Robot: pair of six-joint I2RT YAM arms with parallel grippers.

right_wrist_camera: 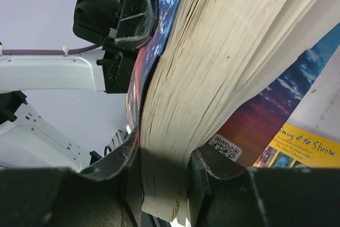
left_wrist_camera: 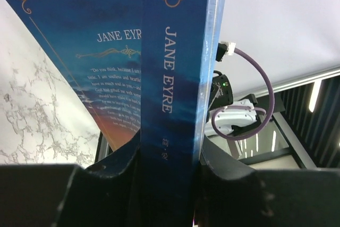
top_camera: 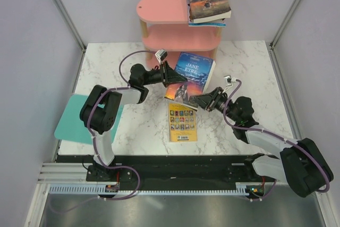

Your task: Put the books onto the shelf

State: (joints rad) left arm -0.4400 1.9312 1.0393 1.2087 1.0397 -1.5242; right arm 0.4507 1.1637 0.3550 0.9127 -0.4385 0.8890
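Jane Eyre (top_camera: 195, 70) is being held above the middle of the table (top_camera: 135, 128), pinched at the spine by the left gripper (top_camera: 177, 78) and at the pages by the right gripper (top_camera: 198, 99). A joint lift to the shelf (top_camera: 162, 9) is being required.

Books: four seen. Jane Eyre (top_camera: 194, 73) mid-table; yellow book (top_camera: 182, 123) toward 6 o'clock; Two Cities (top_camera: 208, 1) stacked on a lower book (top_camera: 217, 24), 12 o'clock. One shelf (top_camera: 164, 9), 12 o'clock, three pink boards showing. One teal board (top_camera: 68, 126), 8 o'clock. Grippers, two: left gripper (top_camera: 180, 81), right gripper (top_camera: 197, 99).
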